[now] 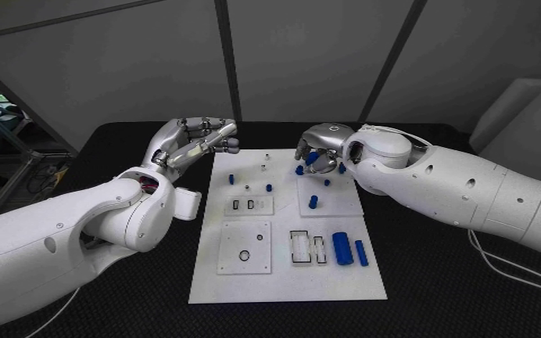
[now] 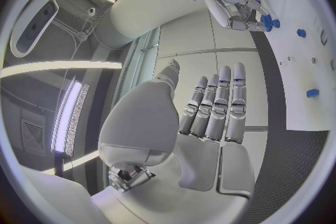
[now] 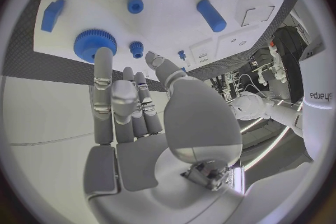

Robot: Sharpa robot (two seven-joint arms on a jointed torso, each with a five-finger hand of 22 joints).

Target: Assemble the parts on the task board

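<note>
The white task board (image 1: 288, 275) lies in the middle of the black table. My right hand (image 1: 319, 154) hovers over its far right corner, fingers stretched out and holding nothing. In the right wrist view one fingertip (image 3: 103, 57) touches the edge of a large blue gear (image 3: 94, 43) on the board, with a small blue gear (image 3: 136, 46) beside the thumb. A blue peg (image 3: 135, 4), a blue cylinder (image 3: 211, 15) and a blue block (image 3: 52, 14) stand further out. My left hand (image 1: 198, 141) is raised off the board's far left corner, fingers apart and empty.
Small blue pegs (image 1: 232, 177) stand in the board's far half. Two blue cylinders (image 1: 341, 247) lie at the near right, beside a rectangular slot (image 1: 301, 246). A round hole (image 1: 245, 256) is at the near left. Black table (image 1: 439, 275) flanks the board.
</note>
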